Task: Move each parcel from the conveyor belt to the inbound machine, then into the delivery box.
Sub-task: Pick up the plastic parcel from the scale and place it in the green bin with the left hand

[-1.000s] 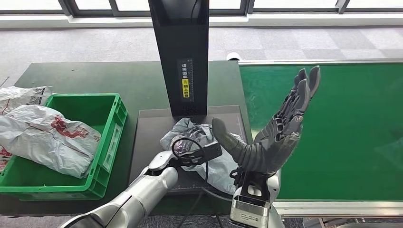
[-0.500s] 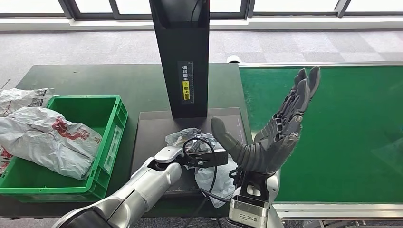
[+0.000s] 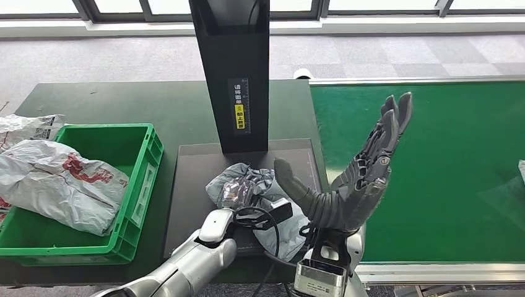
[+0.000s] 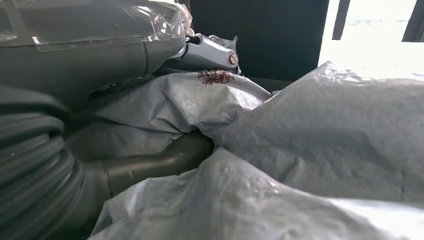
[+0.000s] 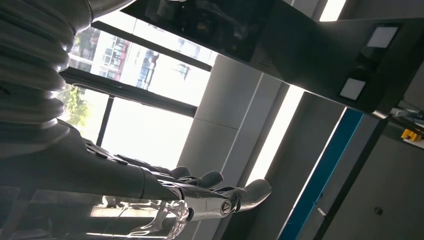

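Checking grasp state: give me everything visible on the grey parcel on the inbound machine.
The grey parcel is a soft, crumpled plastic mailer bag, matte grey with a dark red printed mark. It lies slumped on the inbound machine's dark platform, in front of its black column. The left robot hand is buried in its folds, with a thick grey thumb pressed into the plastic. The open right robot hand stands raised beside it.

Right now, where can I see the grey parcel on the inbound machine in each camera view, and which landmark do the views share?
Head view: the grey parcel lies crumpled on the dark plate of the inbound machine, low in the middle, at the left hand.
Left wrist view: the parcel is in close-up, wrinkled grey film, with the hand's fingers against it.
Right wrist view: the parcel is not in it.
Shared landmark: the machine's black column.
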Robot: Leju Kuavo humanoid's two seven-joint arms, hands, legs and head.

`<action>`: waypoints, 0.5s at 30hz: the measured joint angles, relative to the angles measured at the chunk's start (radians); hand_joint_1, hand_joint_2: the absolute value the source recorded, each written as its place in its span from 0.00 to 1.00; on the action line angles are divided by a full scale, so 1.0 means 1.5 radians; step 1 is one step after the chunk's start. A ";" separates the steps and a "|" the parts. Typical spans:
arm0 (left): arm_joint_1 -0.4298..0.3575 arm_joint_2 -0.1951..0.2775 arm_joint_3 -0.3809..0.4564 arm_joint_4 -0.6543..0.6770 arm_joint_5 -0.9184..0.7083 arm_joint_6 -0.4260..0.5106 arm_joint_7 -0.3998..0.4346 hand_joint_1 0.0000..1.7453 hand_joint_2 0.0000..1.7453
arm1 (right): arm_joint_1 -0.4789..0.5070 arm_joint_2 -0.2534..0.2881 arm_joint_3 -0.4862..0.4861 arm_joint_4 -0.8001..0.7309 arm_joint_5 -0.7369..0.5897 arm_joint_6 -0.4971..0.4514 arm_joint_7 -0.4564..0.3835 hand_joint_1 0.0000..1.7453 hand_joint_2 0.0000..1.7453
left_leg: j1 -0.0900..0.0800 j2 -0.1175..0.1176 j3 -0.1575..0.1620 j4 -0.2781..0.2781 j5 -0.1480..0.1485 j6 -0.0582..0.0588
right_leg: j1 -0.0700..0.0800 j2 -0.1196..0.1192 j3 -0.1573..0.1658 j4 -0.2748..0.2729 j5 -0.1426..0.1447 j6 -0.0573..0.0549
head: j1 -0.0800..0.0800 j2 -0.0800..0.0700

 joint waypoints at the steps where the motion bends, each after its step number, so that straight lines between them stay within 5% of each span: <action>1: 0.003 0.002 0.002 -0.003 -0.003 0.021 -0.001 1.00 1.00 | 0.001 0.000 0.000 0.000 0.001 0.000 0.000 0.00 1.00 | 0.000 0.000 -0.001 0.000 0.000 0.000 | 0.000 0.000 -0.001 0.000 0.000 0.000 | 0.000 0.000; 5: 0.036 0.015 0.050 -0.070 -0.096 0.092 -0.023 1.00 1.00 | 0.002 0.000 -0.001 0.000 0.006 0.000 0.000 0.00 1.00 | 0.000 0.001 -0.004 0.000 0.001 0.000 | 0.000 0.001 -0.004 0.000 0.001 0.000 | 0.000 0.000; 9: 0.076 0.018 0.188 -0.217 -0.216 0.099 -0.112 1.00 1.00 | 0.006 0.000 -0.004 0.000 0.006 0.000 0.000 0.00 1.00 | 0.000 0.003 -0.006 0.000 0.001 0.000 | 0.000 0.003 -0.007 0.000 0.002 0.000 | 0.000 0.000; 15: 0.093 0.023 0.391 -0.375 -0.203 0.100 -0.202 1.00 1.00 | 0.022 -0.003 -0.014 -0.001 -0.007 0.000 0.000 0.00 1.00 | 0.000 0.004 -0.007 0.000 0.001 -0.001 | 0.000 0.004 -0.009 0.000 0.002 0.000 | 0.000 0.000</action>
